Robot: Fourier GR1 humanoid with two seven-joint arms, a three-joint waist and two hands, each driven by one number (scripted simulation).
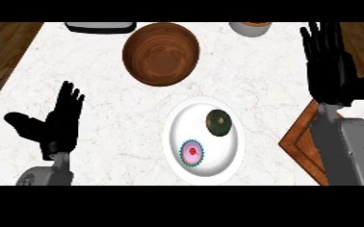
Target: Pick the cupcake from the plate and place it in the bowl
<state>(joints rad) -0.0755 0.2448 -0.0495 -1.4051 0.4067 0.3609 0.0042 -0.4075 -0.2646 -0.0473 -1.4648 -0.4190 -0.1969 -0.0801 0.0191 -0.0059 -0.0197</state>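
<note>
White plate (177, 125) near the counter's (92, 62) front edge, taken as landmark; the cupcake (192, 153) — pink icing, teal wrapper — sits on its near half, with a dark green round item (219, 123) on its far right part, the two apart; wooden bowl (162, 53) beyond the plate, a strip of bare marble between them; left hand (55, 120) well left of the plate, fingers straight and spread, holding nothing; right hand (328, 62) right of and beyond the plate — fingers straight, upright, holding nothing; a wooden board's corner (302, 139) lies just right of the plate.
</note>
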